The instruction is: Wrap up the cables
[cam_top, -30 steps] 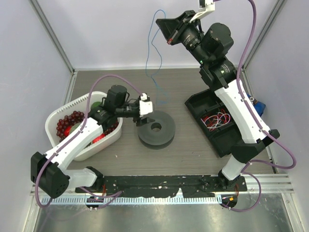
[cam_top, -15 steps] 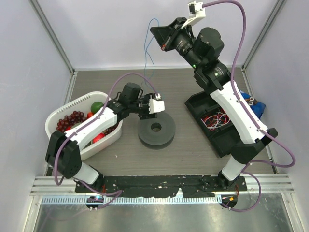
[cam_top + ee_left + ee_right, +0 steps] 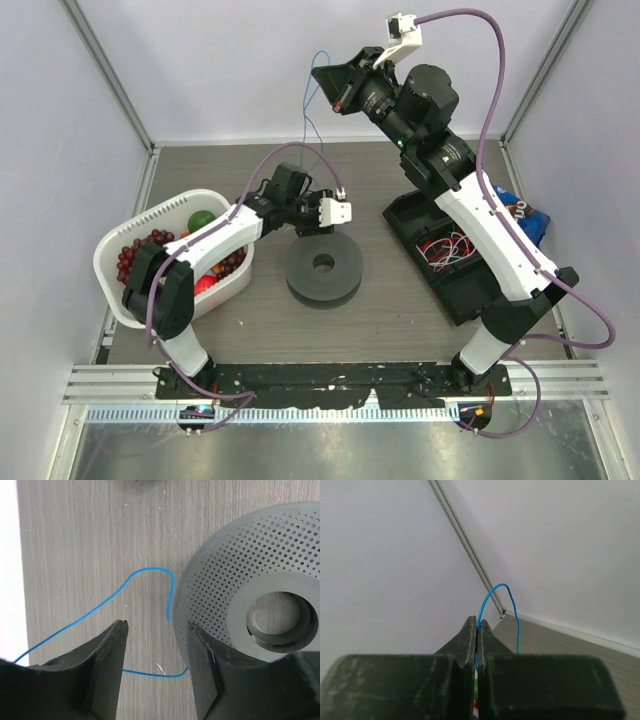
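Observation:
A thin blue cable (image 3: pixel 306 110) hangs from my right gripper (image 3: pixel 322 72), raised high at the back, down to the table. In the right wrist view the right gripper (image 3: pixel 477 621) is shut on the cable (image 3: pixel 501 586), which loops up out of the tips. My left gripper (image 3: pixel 305 222) hovers low at the back-left edge of the grey perforated spool (image 3: pixel 323 268). The left wrist view shows the left gripper (image 3: pixel 157 624) open, with a strand of the cable (image 3: pixel 145 571) lying on the table across the gap between its fingers. Beside its right finger is the spool (image 3: pixel 225 580).
A white basket (image 3: pixel 105 255) of red and green fruit stands at the left. To the right, under the right arm, is a black box (image 3: pixel 400 215) of red and white wires. A blue packet (image 3: pixel 520 212) lies beside it. Walls close in the back and both sides.
My left arm has swung right and back to the spool's rear edge, and its jaws have narrowed. The right gripper has shifted slightly left, still holding the cable.

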